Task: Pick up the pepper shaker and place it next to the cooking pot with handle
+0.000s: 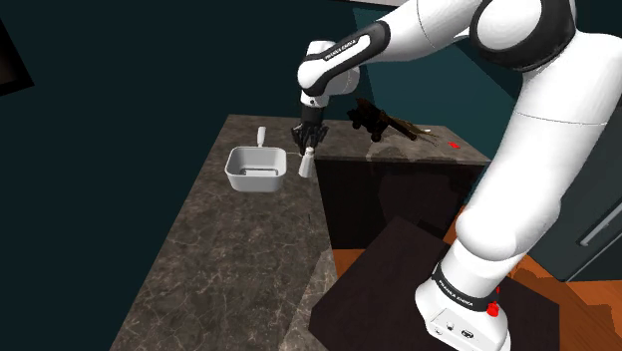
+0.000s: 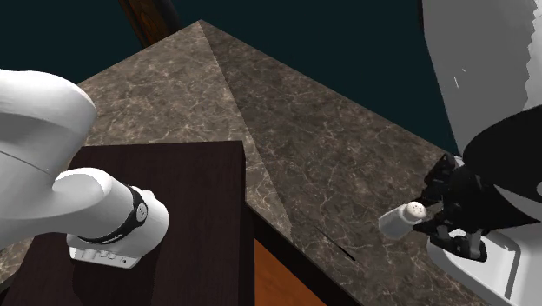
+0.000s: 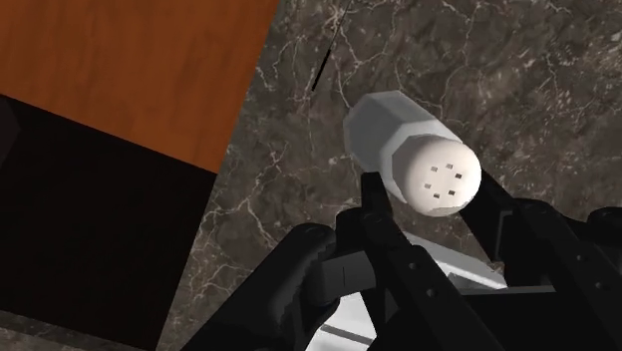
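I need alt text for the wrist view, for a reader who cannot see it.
The all-black two-finger gripper clasps a white cylindrical pepper shaker with small holes in its rounded cap, above a dark marbled countertop. An orange-brown floor and a dark box lie beside the countertop.

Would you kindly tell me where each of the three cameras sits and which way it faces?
Shoulder view: beside and behind the stand, looking down over the marble counter; the white arm shows.
Second exterior view: above, looking down on the counter; arm base and gripper show.
Wrist view: on the hand, looking along the black fingers at the counter.
All share the gripper clasping the pepper shaker.
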`<move>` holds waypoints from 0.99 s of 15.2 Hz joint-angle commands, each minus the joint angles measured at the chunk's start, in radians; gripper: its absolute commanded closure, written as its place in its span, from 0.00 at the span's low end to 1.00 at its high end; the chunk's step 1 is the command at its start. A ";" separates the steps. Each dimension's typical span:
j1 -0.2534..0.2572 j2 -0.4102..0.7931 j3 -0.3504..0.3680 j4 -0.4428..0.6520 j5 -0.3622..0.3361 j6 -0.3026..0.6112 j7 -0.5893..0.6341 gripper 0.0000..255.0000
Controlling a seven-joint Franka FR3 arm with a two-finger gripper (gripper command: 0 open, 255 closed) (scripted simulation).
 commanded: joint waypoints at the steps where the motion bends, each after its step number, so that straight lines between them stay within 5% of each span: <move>1: -0.016 0.049 -0.014 0.065 -0.007 -0.018 -0.026 1.00; 10: -0.078 0.332 -0.060 0.487 -0.029 -0.165 -0.125 1.00; 15: -0.110 0.567 -0.078 0.872 -0.037 -0.319 -0.173 1.00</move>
